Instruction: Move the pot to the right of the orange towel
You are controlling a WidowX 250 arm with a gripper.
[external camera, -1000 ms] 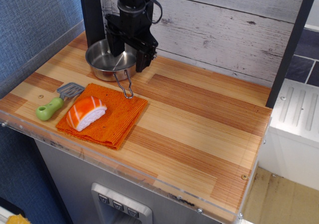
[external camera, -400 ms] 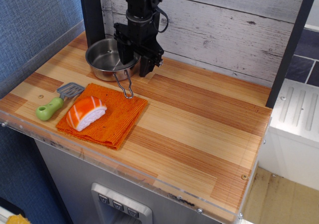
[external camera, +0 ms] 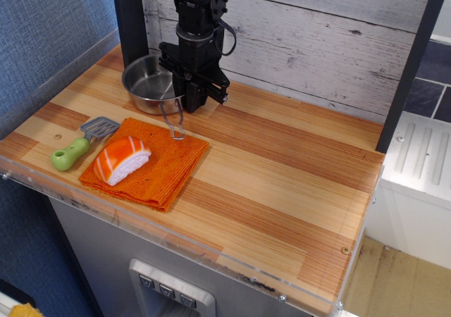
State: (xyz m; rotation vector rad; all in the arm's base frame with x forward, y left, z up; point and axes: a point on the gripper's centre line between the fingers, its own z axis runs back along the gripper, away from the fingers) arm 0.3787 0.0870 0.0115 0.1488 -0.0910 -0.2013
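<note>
While hand [external camera: 184,91] grips pot [external camera: 149,84], towel [external camera: 158,163] nearby

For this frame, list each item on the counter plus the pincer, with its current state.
Small round stainless-steel pot: upright, empty, behind the towel, its wire-loop handle reaching over the towel's edge.
Square folded orange terry towel: flat, sushi on it.
Orange-and-white salmon sushi toy: lying on the towel.
Green-handled grey spatula: flat, left of the towel.
Black pincer: at the pot's right rim; grip unclear.
</note>
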